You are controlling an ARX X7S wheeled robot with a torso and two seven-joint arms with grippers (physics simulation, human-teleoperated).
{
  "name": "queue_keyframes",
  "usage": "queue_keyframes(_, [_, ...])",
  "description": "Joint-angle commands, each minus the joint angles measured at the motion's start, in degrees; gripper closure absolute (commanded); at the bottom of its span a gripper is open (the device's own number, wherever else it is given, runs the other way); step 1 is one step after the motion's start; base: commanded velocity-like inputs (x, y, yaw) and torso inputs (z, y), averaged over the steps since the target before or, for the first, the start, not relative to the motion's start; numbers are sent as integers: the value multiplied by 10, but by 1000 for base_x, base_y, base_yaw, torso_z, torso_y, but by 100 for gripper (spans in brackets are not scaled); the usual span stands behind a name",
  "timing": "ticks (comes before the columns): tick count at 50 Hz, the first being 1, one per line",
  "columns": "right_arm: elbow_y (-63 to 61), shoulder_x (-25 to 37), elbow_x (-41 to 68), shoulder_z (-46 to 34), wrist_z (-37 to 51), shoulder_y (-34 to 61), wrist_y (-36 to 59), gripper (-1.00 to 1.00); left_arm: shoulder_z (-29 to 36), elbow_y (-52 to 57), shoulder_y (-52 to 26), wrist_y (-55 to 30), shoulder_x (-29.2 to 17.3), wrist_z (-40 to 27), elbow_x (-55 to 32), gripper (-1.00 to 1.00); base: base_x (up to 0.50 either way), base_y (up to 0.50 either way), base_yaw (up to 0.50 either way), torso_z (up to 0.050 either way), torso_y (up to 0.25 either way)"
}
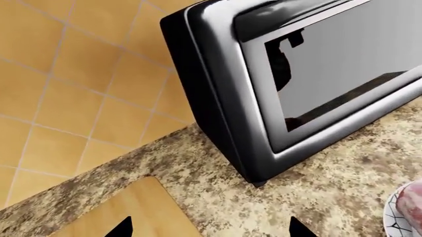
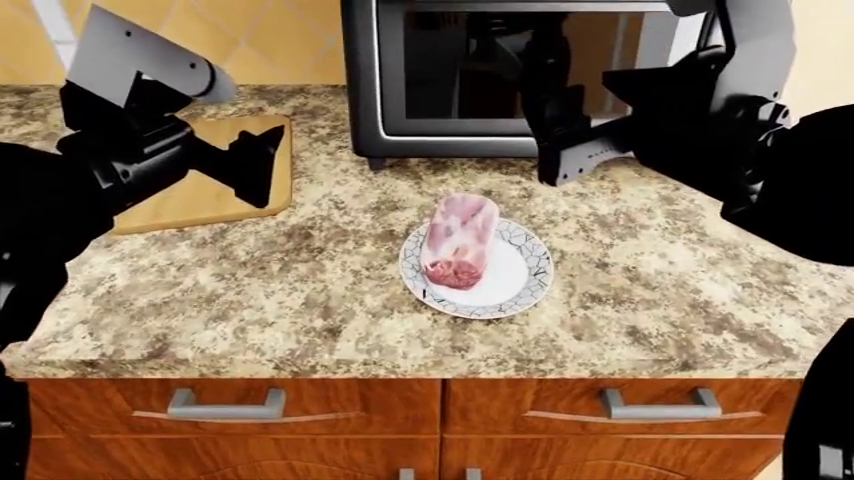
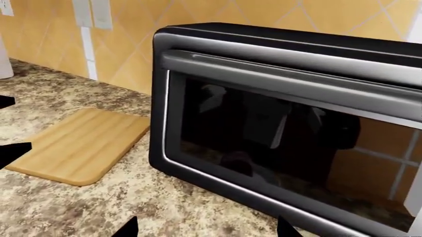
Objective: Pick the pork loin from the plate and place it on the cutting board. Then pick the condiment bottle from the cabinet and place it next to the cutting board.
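**Nothing moved yet: the meat is on its plate, the board is bare**

Nearest the camera, along the bottom edge of the head view, run brown wooden cabinet fronts [image 2: 441,420] with grey bar handles. Above them lies the speckled granite counter [image 2: 267,290].

At the centre of the frame the pork loin [image 2: 459,243] lies lengthwise on the plate [image 2: 525,282], untouched. To the upper left, the cutting board [image 2: 200,195] carries nothing, so the first step looks not yet begun.

The left gripper [image 2: 254,165] hangs above the board's right edge, jaws apart and empty. The right gripper [image 2: 567,135] hovers at the upper right, before the oven; its fingers are spread with nothing between them. Both sit well apart from the meat.

Farthest back stands a black and silver toaster oven [image 2: 521,70] against a tan tiled wall [image 3: 125,44]. The condiment bottle shows in no view, so the second half is also judged to remain.
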Motion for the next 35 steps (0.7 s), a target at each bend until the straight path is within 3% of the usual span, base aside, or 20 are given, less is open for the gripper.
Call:
queue_keyframes(1, [-7,15,67,10,48,-6,-2,-100,-14,39,5,-63,15,-16,-26,-100,0,0,0,0,0])
queue_keyframes(5, [-11,25,90,18,61,-5,-2,-100,-11,43,-16,-123,36,-34,-35,-100,0,0,0,0,0])
queue_keyframes(9, [-13,40,102,23,63,-8,-10,-100,-15,53,-65,-269,62,-58,-75,-100,0,0,0,0,0])
queue_keyframes(14, [-19,59,114,35,65,-19,-21,-100,35,-56,-137,-269,27,-379,-485,-100,0,0,0,0,0])
queue_keyframes(23, [-31,88,126,55,63,-53,-40,-100,102,-161,-177,-242,68,-687,-847,-100,0,0,0,0,0])
queue_keyframes(28, [-34,99,130,62,62,-66,-47,-100,131,-153,-169,-217,88,-733,-899,-100,0,0,0,0,0])
queue_keyframes(35, [-38,112,142,72,69,-78,-50,-100,144,-156,-167,-191,126,-729,-874,-100,0,0,0,0,0])
